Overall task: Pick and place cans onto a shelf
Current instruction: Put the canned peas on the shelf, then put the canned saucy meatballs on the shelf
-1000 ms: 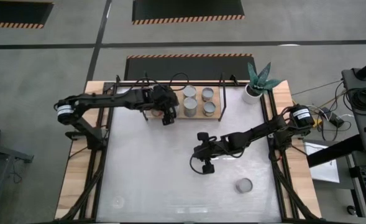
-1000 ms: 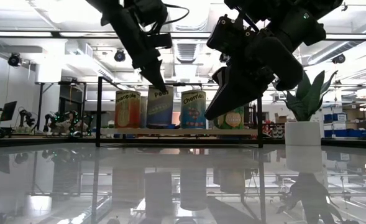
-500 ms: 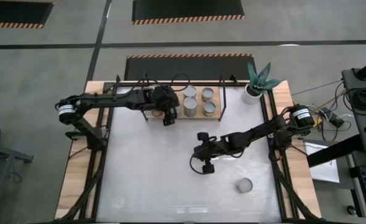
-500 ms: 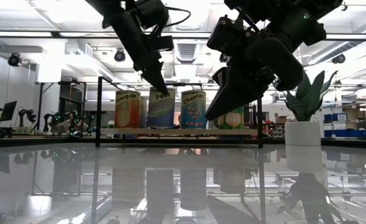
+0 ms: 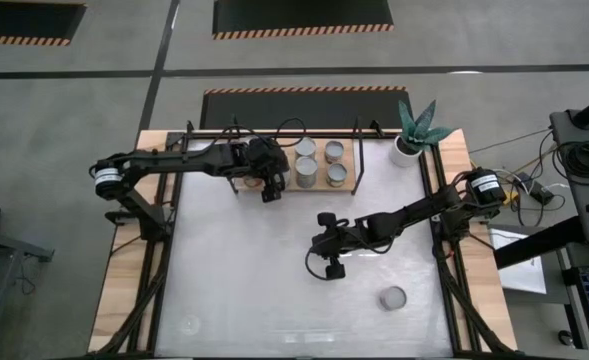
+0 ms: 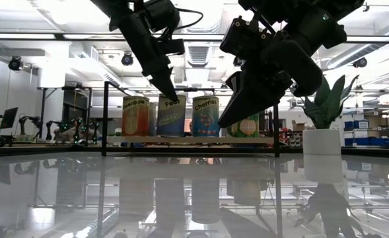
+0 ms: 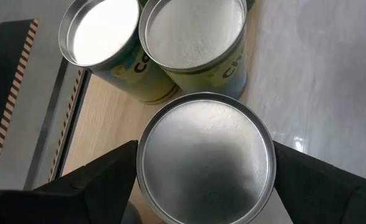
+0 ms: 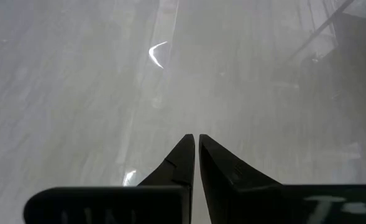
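The shelf [image 5: 319,160], a wooden board in a black rod frame, stands at the table's far edge with several cans [image 5: 334,150] upright on it. My left gripper [image 5: 271,185] is over the shelf's left part, shut on one more can [image 7: 204,162]. In the low view this can [image 6: 171,116] stands on the shelf board [image 6: 187,139]. Another can [image 5: 392,297] stands alone on the table, near right. My right gripper [image 5: 319,255] hovers shut above mid-table, touching nothing. My left gripper has the can between its two fingers [image 7: 108,174], which lie against opposite sides of the wall just below the lid's rim [image 7: 140,168]. The fingers slant down from the table's left and near side. The can stands upright with its base on the shelf board.
A white plant pot [image 5: 406,150] with a green plant stands at the far right corner beside the shelf. Two cans [image 7: 195,37] stand close to the right of the held one. Open tabletop [image 5: 234,280] lies in front of the shelf.
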`<move>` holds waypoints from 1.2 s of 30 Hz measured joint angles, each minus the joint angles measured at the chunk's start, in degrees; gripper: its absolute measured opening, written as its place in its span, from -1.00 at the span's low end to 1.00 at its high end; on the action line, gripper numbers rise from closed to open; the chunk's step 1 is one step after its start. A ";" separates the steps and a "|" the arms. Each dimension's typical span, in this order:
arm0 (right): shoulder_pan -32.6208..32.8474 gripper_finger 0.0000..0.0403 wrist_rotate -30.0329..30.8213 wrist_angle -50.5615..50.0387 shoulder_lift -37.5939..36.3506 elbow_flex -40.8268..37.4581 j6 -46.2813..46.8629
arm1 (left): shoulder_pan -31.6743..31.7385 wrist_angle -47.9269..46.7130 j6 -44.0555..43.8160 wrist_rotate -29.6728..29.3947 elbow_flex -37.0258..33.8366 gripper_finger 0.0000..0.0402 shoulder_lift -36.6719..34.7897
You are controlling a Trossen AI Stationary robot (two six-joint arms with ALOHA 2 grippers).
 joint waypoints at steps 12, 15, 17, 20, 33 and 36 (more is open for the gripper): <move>0.00 -0.94 0.00 -0.04 0.00 0.00 0.28 | 0.09 0.00 0.67 -0.41 0.00 0.81 -0.08; 0.00 -0.94 0.00 -0.04 0.00 0.00 0.28 | 0.09 -1.56 0.67 -0.41 0.76 0.81 -0.49; 0.00 -0.94 0.00 -0.03 0.00 0.00 0.28 | 0.02 -2.60 0.67 -0.42 1.99 0.81 -0.80; 0.00 -0.94 0.00 -0.02 0.00 0.00 0.28 | -0.28 -5.21 0.92 -0.45 4.14 0.81 -1.03; 0.00 -0.94 0.00 -0.15 0.00 0.00 0.63 | -5.58 -1.54 4.28 -4.14 1.10 0.73 -3.48; 0.00 -0.94 0.00 -0.17 0.00 0.00 1.01 | -6.49 1.17 6.76 -6.38 -0.41 0.61 -4.44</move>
